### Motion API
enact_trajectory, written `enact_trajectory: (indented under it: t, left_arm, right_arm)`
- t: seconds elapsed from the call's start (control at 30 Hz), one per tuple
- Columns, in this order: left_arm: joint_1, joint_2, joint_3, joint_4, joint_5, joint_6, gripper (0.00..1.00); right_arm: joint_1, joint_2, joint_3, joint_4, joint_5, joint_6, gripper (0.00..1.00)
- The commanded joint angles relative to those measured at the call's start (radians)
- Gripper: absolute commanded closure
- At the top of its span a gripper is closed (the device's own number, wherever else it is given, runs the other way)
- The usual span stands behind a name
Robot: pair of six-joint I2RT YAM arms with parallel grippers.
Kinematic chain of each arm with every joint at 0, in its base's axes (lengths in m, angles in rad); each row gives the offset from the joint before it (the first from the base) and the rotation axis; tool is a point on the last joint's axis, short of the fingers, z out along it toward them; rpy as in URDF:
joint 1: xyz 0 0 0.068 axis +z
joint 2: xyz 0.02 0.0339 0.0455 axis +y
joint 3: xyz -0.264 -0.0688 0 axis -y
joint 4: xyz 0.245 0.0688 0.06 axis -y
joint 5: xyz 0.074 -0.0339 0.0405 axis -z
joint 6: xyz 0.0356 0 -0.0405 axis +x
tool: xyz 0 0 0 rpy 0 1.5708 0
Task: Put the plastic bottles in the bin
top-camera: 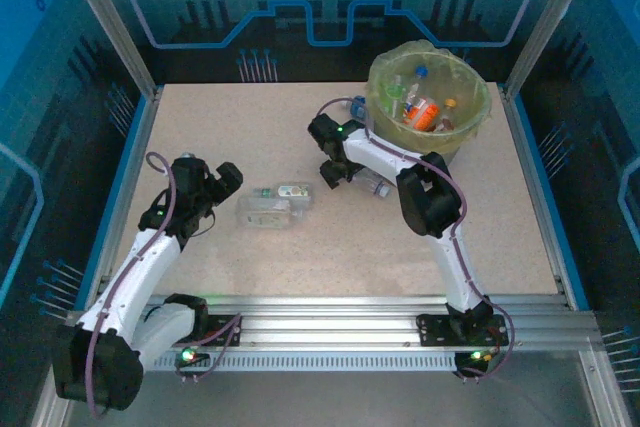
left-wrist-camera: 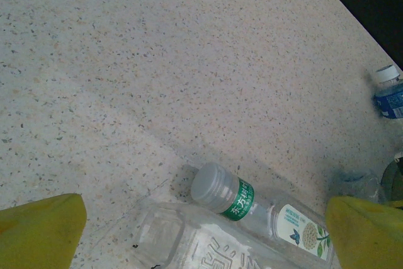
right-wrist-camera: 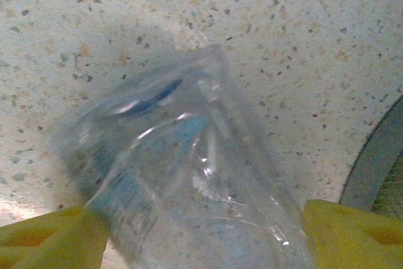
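Observation:
The bin (top-camera: pixel 478 125), lined with a yellow-green bag, stands at the back right and holds several plastic bottles (top-camera: pixel 424 113). My right gripper (top-camera: pixel 333 172) is low on the table, left of the bin. Its yellow fingers (right-wrist-camera: pixel 44 237) are on both sides of a clear bottle with a blue label (right-wrist-camera: pixel 189 174), which looks blurred. Two more clear bottles lie side by side mid-table: a green-banded one (left-wrist-camera: pixel 252 203) and a square one (left-wrist-camera: pixel 189 244). My left gripper (left-wrist-camera: pixel 204 231) hangs open well above the table, to the left of them, its fingers wide apart.
Another blue-labelled bottle (left-wrist-camera: pixel 390 92) lies near the bin's left side (top-camera: pixel 355 104). The bin wall (right-wrist-camera: pixel 378 155) is close on the right of my right gripper. Metal frame posts and blue panels ring the table (top-camera: pixel 200 117).

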Motion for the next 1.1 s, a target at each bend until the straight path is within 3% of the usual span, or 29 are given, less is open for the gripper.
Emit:
enact_trajectory:
  t: [0.0,0.27,0.5,0.77,1.07]
  left_arm:
    - [0.013,-0.004,-0.005,-0.001,-0.007,-0.009,0.01]
    - [0.013,-0.021,-0.007,-0.009,-0.017,-0.002,0.01]
    - [0.013,-0.015,-0.002,-0.006,-0.016,0.001,0.01]
    - [0.013,-0.024,-0.017,0.004,-0.023,0.003,0.01]
    - [0.013,-0.019,-0.017,0.018,-0.014,0.006,0.01]
  right_arm:
    - [-0.007,0.024,0.006,-0.008,-0.072,0.020,0.21]
    - [0.007,0.017,-0.024,-0.028,-0.117,0.040,0.32]
    - [0.037,-0.053,-0.083,-0.030,-0.114,0.047,0.58]
    - [0.089,-0.211,-0.092,-0.052,-0.066,0.048,0.76]
    - [0.114,-0.471,-0.039,-0.061,-0.069,0.019,0.77]
